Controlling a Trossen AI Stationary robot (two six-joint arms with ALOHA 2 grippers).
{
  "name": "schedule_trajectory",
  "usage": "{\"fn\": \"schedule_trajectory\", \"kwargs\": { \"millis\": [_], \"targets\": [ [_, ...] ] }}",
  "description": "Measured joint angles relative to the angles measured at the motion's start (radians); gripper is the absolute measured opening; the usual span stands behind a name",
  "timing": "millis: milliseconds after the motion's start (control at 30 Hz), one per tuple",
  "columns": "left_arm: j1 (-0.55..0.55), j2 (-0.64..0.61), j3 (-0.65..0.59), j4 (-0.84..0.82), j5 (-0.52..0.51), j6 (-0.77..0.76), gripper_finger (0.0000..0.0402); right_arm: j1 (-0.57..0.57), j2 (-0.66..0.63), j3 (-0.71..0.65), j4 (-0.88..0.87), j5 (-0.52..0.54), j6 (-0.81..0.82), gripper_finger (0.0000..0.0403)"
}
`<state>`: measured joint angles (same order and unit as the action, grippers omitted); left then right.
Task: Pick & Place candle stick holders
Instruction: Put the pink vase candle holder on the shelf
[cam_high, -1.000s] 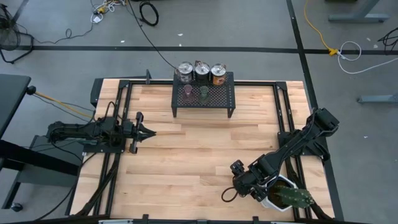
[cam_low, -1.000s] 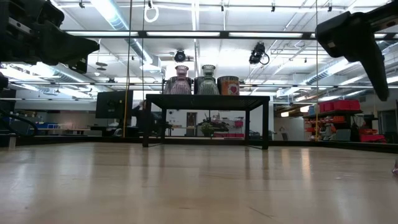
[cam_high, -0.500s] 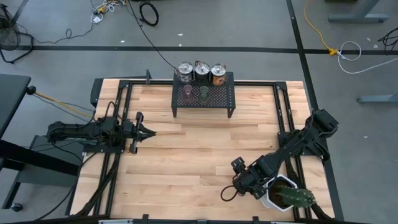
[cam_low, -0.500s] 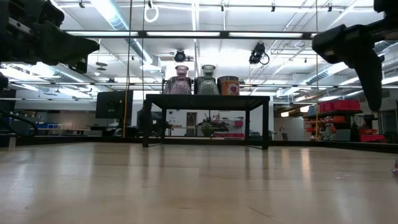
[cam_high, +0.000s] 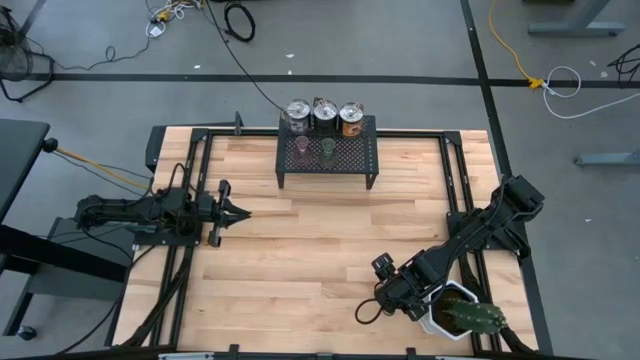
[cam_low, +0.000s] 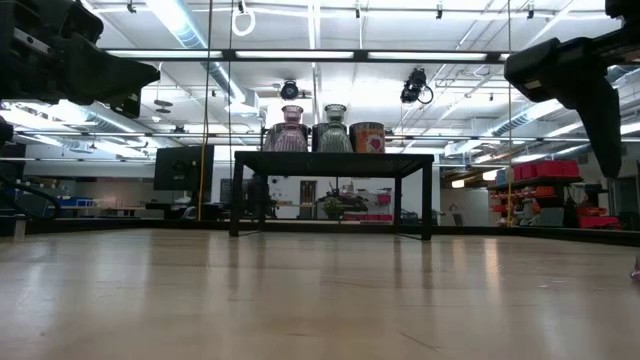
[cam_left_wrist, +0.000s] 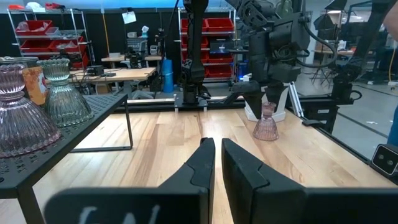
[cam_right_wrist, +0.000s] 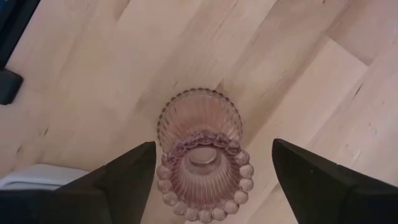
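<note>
One pink glass candle stick holder stands upright on its base on the wooden table, also visible in the left wrist view as a holder under the right arm. My right gripper points down over it, open, one finger on either side of the rim with a gap on both sides. In the high view my right gripper hides this holder. A pink holder, a green one and three metallic ones stand on the black rack. My left gripper waits shut at the table's left.
A white pot with a cactus stands close to my right gripper, toward the table's near right corner. The rack sits at the middle of the far edge. Black rails run along the table's left and right sides. Bare wood lies between the arms.
</note>
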<state>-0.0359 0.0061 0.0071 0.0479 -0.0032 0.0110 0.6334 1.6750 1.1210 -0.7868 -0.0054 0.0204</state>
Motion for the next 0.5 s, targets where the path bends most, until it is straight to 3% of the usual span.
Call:
{"fn": "schedule_trajectory", "kwargs": {
  "millis": [500],
  "targets": [
    [0.0, 0.0, 0.0, 0.0, 0.0, 0.0, 0.0034, 0.0, -0.001, 0.002, 0.001, -0.011, 0.001, 0.0317]
  ]
}}
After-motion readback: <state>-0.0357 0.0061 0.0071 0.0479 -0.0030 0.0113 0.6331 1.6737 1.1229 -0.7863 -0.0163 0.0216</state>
